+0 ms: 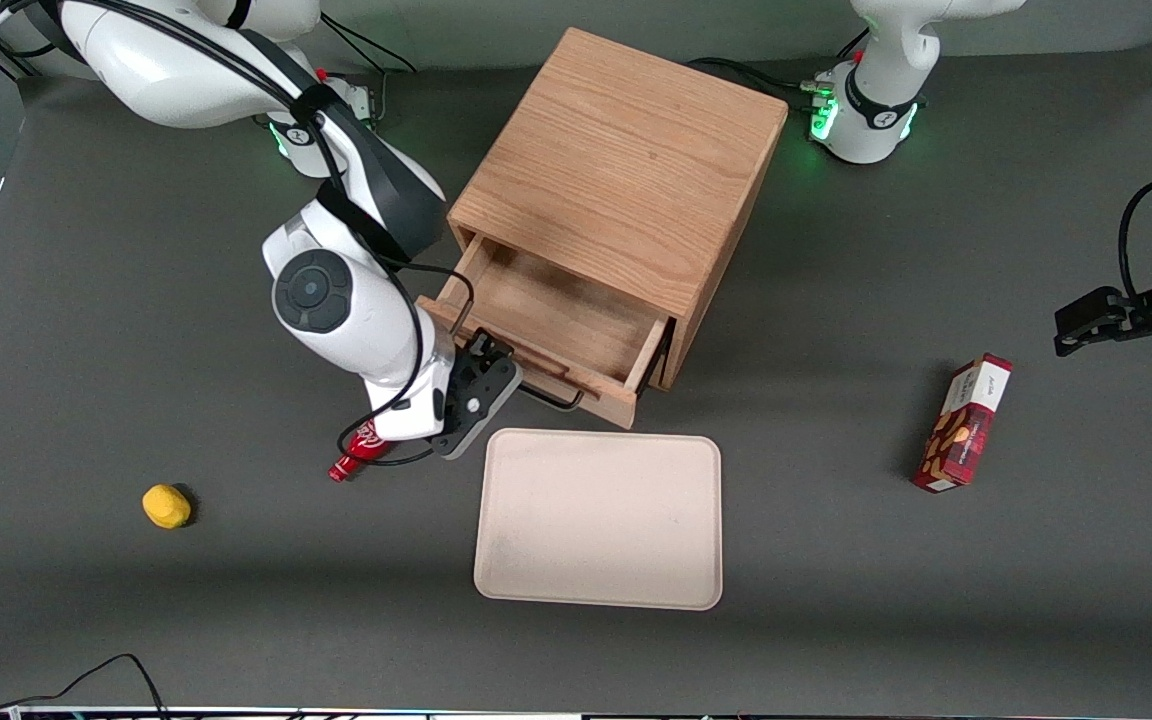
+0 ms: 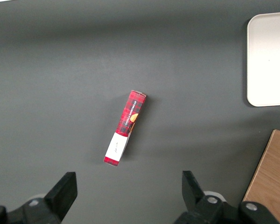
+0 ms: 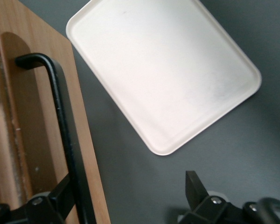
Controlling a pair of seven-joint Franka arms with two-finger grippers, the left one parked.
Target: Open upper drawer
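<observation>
while upper drawer [image 1: 556,320] gapes bare, pincer [image 1: 481,385] open astride handle [image 3: 60,121].

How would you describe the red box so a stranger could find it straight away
Start at the wooden cabinet, then look toward the parked arm's end of the table. The red box lies alone there, long, narrow and plaid. The gripper is at the drawer handle.
</observation>
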